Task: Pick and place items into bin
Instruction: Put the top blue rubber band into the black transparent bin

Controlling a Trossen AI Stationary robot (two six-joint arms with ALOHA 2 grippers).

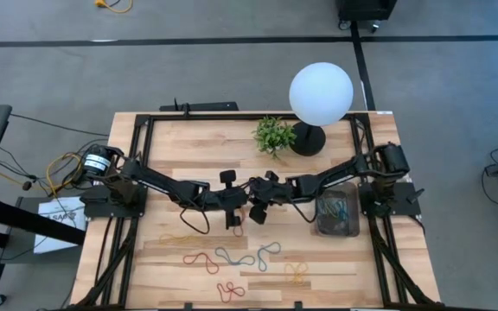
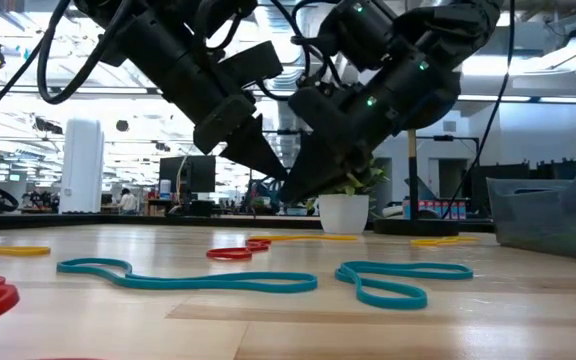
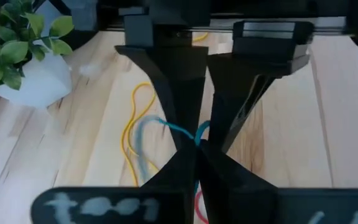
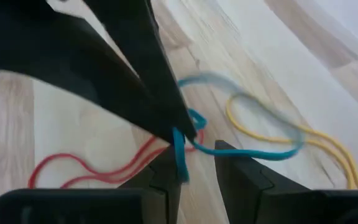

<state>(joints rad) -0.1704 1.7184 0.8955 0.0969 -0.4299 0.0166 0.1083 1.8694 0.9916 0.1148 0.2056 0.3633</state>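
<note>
My two grippers meet tip to tip above the middle of the table. My left gripper (image 1: 242, 206) (image 3: 196, 154) is shut on a blue rubber band (image 4: 253, 152). My right gripper (image 1: 253, 204) (image 4: 197, 167) faces it, open, with its fingertips on either side of the band just at the left gripper's tip (image 4: 180, 127). More items lie flat on the wood near the front edge: a yellow band (image 1: 177, 238), a red one (image 1: 201, 261) and blue ones (image 1: 232, 257). The bin (image 1: 337, 226) stands at the right with several bands inside. My left gripper pinches the blue band at a bunched loop (image 4: 194, 118) between its two fingertips, slanting down from the table's left. The pinched part is off the table, and the rest trails away slack. My right gripper: one strand (image 4: 179, 158) runs along a finger's inner edge; I cannot tell whether it touches.
A small potted plant (image 1: 273, 134) and a round white lamp (image 1: 320, 93) on a black base stand at the far edge. On the wood below the grippers lie a yellow band (image 4: 272, 134) and a red band (image 4: 92, 165). An orange band (image 1: 296, 272) lies front right.
</note>
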